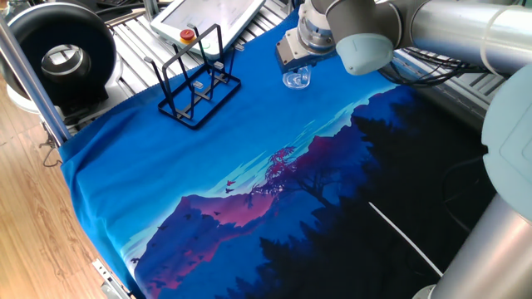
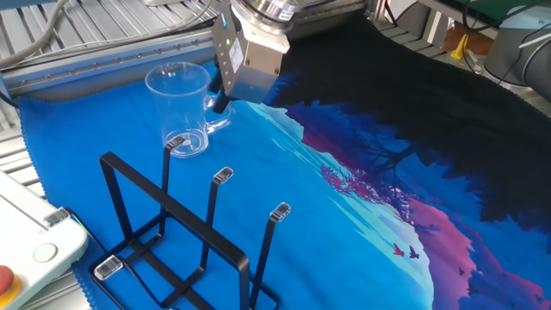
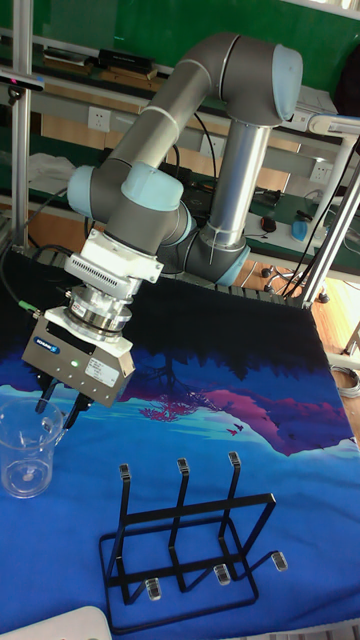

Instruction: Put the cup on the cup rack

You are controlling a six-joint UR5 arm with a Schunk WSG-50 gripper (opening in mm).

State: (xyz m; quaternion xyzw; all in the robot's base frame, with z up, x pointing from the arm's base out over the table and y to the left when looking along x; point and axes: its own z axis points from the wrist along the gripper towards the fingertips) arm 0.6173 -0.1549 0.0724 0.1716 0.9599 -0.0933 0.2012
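Your cup (image 2: 180,107) stands upright on the blue cloth (image 1: 208,166) covering the counter, near the rack (image 2: 185,232) but apart from it. It is clear and, contrary to what you might expect, it has a handle (image 2: 219,113), on the side facing the hand (image 3: 58,406).

The hand sits low at that handle, fingers parted a little, 1 finger (image 3: 43,402) over the rim side and the other outside. They have not closed on anything yet; the cup looks unlifted.

Treat it as light, stiff, slick and breakable: clear walls give little friction, so a loose pinch may let it swing or slip. Take it by the handle or the wall just beside it, squarely, with moderate force. The rack's 6 prongs (image 3: 179,467) are thin, so a swinging cup could knock them.
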